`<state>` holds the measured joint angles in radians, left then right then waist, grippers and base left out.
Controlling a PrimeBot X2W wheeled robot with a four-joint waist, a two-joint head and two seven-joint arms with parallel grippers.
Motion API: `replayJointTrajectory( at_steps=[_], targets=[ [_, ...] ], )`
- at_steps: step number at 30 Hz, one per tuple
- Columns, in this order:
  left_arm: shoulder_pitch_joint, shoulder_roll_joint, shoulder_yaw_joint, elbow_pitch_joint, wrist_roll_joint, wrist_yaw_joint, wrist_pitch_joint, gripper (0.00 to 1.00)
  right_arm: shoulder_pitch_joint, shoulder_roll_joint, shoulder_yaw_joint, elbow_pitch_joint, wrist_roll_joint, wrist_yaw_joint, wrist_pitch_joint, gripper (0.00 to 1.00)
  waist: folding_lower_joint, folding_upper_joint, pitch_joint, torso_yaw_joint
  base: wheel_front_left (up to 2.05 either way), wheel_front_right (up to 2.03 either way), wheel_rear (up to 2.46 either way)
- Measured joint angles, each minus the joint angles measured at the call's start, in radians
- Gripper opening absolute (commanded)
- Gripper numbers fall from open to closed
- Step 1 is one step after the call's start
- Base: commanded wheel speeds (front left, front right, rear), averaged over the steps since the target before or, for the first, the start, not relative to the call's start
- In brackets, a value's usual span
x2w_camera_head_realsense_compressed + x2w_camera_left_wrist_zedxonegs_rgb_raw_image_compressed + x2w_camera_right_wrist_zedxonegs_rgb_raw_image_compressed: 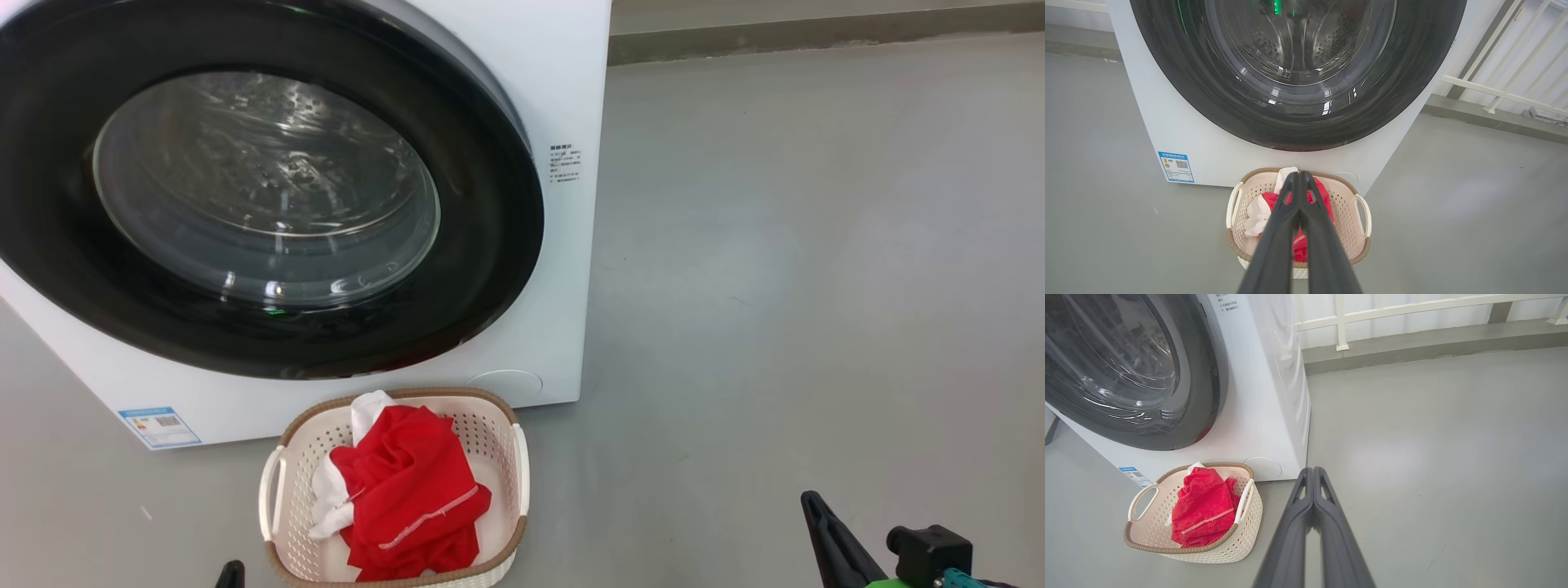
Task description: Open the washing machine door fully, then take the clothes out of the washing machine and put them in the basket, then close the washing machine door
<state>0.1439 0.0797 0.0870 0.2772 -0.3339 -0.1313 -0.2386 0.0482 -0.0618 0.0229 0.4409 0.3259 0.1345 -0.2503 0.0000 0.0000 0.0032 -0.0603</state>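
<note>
- Grey floor (775, 245) runs under everything.
- Left gripper (1299, 175) is pressed shut, empty, pointing toward the basket (1349, 220).
- Right gripper (1312, 470) is also shut and empty, over bare floor beside the basket.
- Red clothes (408, 490) lie in the basket.
- Basket sits just before the washing machine (563, 98), whose door (490, 245) is closed.

One washing machine (563, 82) with one round door (490, 245) and one blue label (159, 426). One basket (490, 433), two side handles (272, 490). One heap of red-and-white clothes (408, 490); garment count indeterminate. Two grippers: left gripper (1299, 176), right gripper (1312, 470), two fingers (1274, 245) each.
</note>
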Motion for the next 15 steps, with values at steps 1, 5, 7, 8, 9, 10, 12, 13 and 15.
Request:
replayJointTrajectory(
  at_steps=[1,5,7,8,9,10,12,13,15],
  targets=[
    [0.000,0.000,-0.001,0.000,-0.008,0.000,0.001,0.00,0.002,0.000,0.000,0.000,0.008,0.000,0.005,0.00,0.0000,0.0000,0.000,0.001,0.00,0.00,0.00],
    [0.000,0.000,0.000,0.000,-0.051,0.000,0.010,0.00,0.003,0.000,-0.004,-0.002,0.056,0.000,0.014,0.00,0.0004,0.0000,-0.002,0.003,0.00,0.00,0.00],
    [0.000,0.000,0.000,0.000,-0.070,0.000,0.017,0.00,0.003,0.001,-0.005,-0.005,0.072,0.000,0.022,0.00,0.0004,0.0000,-0.002,0.004,0.00,0.00,0.00],
    [-0.001,0.000,0.000,0.000,-0.078,0.000,0.019,0.00,0.003,0.001,-0.006,-0.006,0.085,0.000,0.023,0.00,0.0003,0.0000,-0.001,0.004,0.00,0.00,0.00],
    [-0.001,0.000,0.000,0.000,-0.087,0.000,0.019,0.00,0.003,0.001,-0.007,-0.007,0.096,0.000,0.026,0.00,0.0003,0.0000,-0.001,0.005,0.00,0.00,0.00],
    [-0.001,0.000,0.000,0.000,-0.100,0.000,0.026,0.00,0.003,0.001,-0.008,-0.008,0.108,0.000,0.030,0.00,0.0002,0.0000,0.000,0.005,0.00,0.00,0.00],
    [-0.001,0.000,0.000,0.000,-0.122,0.000,0.028,0.00,0.003,0.001,-0.010,-0.012,0.125,0.000,0.036,0.00,0.0002,0.0001,0.000,0.006,0.00,0.00,0.00],
    [-0.002,0.000,0.000,0.000,-0.131,0.000,0.033,0.00,0.003,0.001,-0.010,-0.013,0.132,0.000,0.040,0.00,0.0002,0.0000,0.000,0.007,0.00,0.00,0.00],
    [-0.004,0.000,0.000,0.000,-0.147,0.000,0.040,0.00,0.003,0.001,-0.012,-0.016,0.157,0.000,0.043,0.00,0.0002,0.0000,0.000,0.008,0.00,0.00,0.00]
  ],
)
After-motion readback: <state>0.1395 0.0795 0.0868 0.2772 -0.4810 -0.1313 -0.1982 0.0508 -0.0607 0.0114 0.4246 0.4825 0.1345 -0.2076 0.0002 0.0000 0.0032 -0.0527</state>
